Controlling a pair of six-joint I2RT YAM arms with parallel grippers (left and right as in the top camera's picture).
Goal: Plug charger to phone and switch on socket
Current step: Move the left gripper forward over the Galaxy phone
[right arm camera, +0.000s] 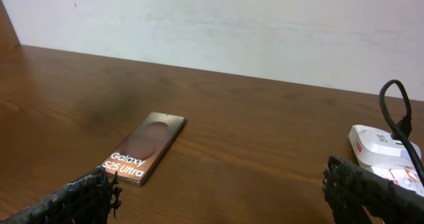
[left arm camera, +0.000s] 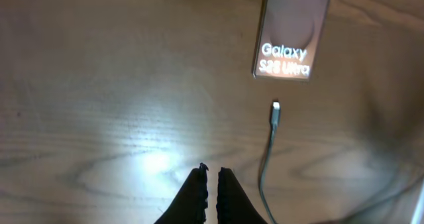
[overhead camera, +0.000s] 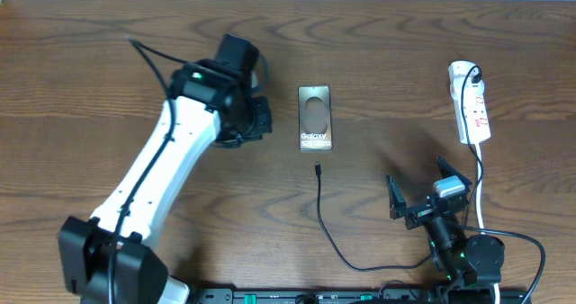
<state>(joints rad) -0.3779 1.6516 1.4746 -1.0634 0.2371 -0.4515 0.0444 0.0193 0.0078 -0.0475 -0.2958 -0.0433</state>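
On the worktop (overhead camera: 90,52), charger (overhead camera: 318,171) tip just short of phone (overhead camera: 314,118), left end effector (left arm camera: 212,171) closed empty, right end effector (overhead camera: 423,190) open

The overhead view has even, moderately bright light and is sharp across the table (overhead camera: 378,43), with only faint, soft shadows. The left wrist view is hazy, soft and low in contrast. A white glare patch spreads over the wood at eight o'clock from centre, the phone (left arm camera: 291,25) lettering glows, the charger (left arm camera: 276,109) tip glints white, and the frame darkens toward four o'clock. The right wrist view is clear in the middle, with a soft shadow at ten o'clock from the phone. The fingers (right arm camera: 66,203) of the right gripper (right arm camera: 218,183) are out of focus at seven and five o'clock.
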